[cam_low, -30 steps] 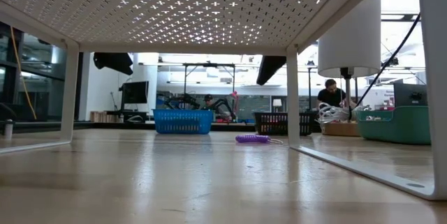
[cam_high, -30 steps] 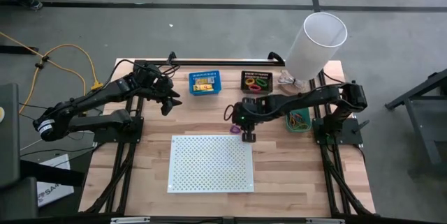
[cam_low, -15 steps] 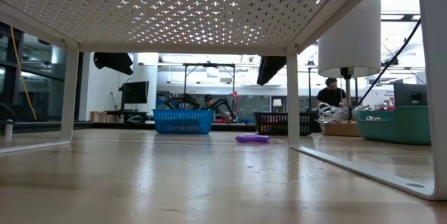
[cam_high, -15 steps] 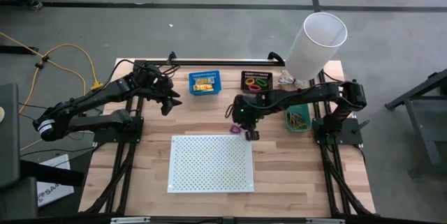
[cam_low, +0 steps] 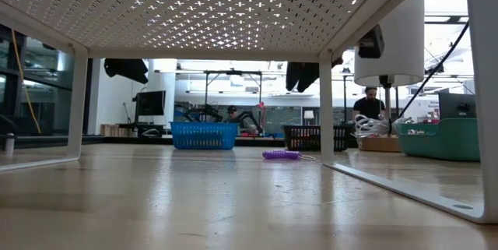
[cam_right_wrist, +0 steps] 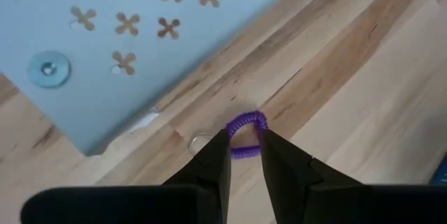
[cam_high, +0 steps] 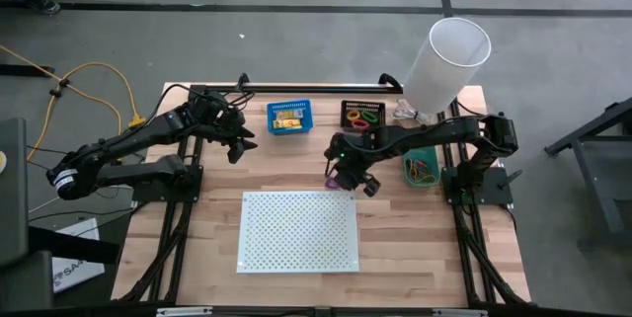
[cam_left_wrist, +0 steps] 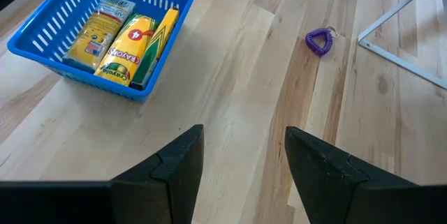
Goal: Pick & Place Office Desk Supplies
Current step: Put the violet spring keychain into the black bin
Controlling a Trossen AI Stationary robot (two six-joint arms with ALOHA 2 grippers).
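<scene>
A purple coiled loop (cam_right_wrist: 246, 122) lies flat on the wood just off the far right corner of the white perforated board (cam_high: 298, 230); it also shows in the low view (cam_low: 282, 155) and the left wrist view (cam_left_wrist: 318, 41). My right gripper (cam_right_wrist: 242, 140) hangs well above this loop (cam_high: 333, 184), pointing steeply down, its fingers a narrow gap apart with nothing between them. My left gripper (cam_left_wrist: 244, 140) waits half open above the far left of the table, beside the blue bin (cam_high: 289, 117) that holds yellow-orange packets (cam_left_wrist: 129, 42).
A black bin (cam_high: 362, 116) with bright loops stands at the far edge. A green bin (cam_high: 423, 168) with rubber bands sits to the right of my right gripper. A tall white cylinder (cam_high: 446, 60) stands at the far right corner. Bare wood lies between the bins and the board.
My right gripper has rolled about its own pointing line while staying above the purple loop. The gap between its fingers is unchanged. The loop has not moved.
</scene>
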